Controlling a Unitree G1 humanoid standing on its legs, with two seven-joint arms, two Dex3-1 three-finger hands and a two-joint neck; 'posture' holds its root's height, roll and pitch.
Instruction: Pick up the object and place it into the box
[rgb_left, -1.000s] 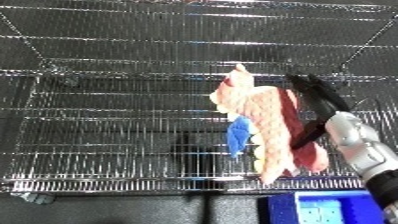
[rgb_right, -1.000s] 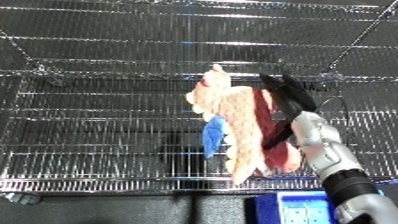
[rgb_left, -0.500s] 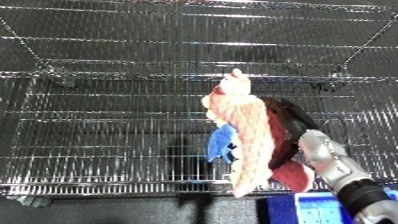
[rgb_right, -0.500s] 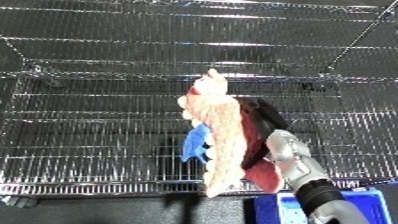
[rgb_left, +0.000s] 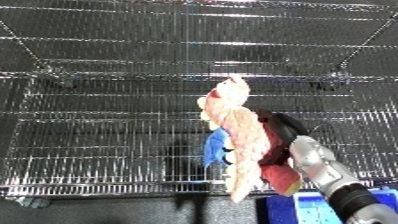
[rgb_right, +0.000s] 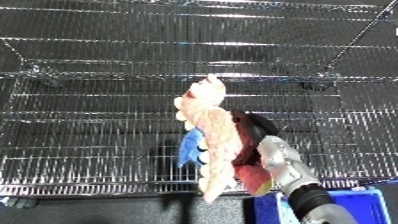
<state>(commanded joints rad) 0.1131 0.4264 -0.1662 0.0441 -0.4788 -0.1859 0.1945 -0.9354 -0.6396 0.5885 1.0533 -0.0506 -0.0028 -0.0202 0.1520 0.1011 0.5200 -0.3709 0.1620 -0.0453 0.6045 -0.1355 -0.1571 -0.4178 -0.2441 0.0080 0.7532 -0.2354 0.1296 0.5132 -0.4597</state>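
The right hand (rgb_left: 286, 131) has pulled in toward the camera and a bit left since a second ago, and the toy (rgb_left: 242, 142) came along with it. Nearest, at the bottom right corner, a bit of the blue bin (rgb_right: 355, 207) shows. Above it the silver forearm angles up, the black hand mostly hidden behind the toy, holding it up off the rack (rgb_left: 107, 125). The toy's a floppy pink, cream, red and blue plush, dangling long. Behind is wire shelving.
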